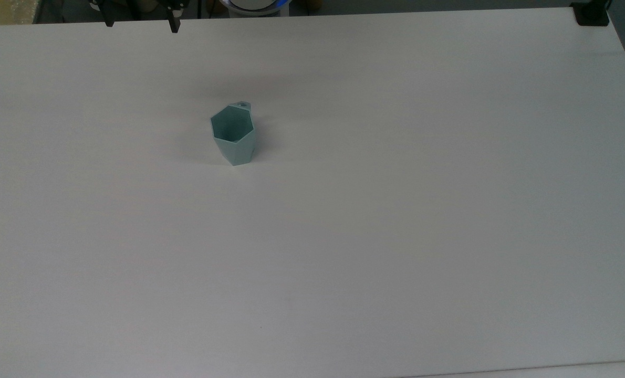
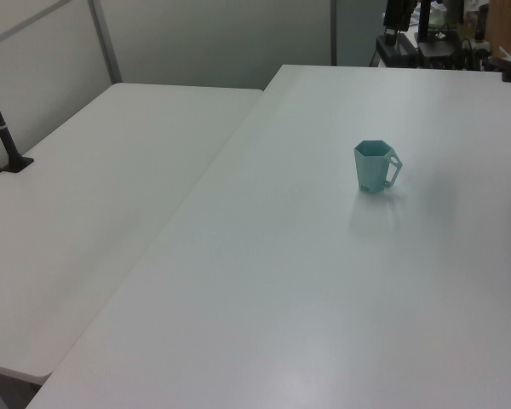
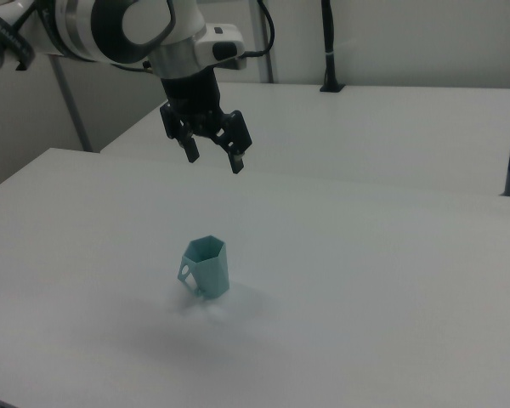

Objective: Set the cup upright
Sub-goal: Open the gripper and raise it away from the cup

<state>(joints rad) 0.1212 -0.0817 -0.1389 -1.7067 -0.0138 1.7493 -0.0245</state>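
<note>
The pale teal faceted cup (image 1: 233, 135) stands upright on the white table (image 1: 375, 210), its hexagonal mouth facing up. Its side handle points to the left view's right on the cup (image 2: 374, 166) and to the right view's left on the cup (image 3: 206, 266). My gripper (image 3: 212, 157) hangs open and empty well above the cup in the right view, fingers spread and pointing down. In the top view the two fingertips of the gripper (image 1: 141, 24) poke in at the upper edge, far from the cup.
A second white table (image 2: 77, 213) adjoins along the left view's left. A black post (image 2: 4, 136) is clamped at its edge. Dark equipment (image 2: 417, 38) stands behind the table's far end. A black clamp (image 1: 591, 14) sits on the top view's upper right corner.
</note>
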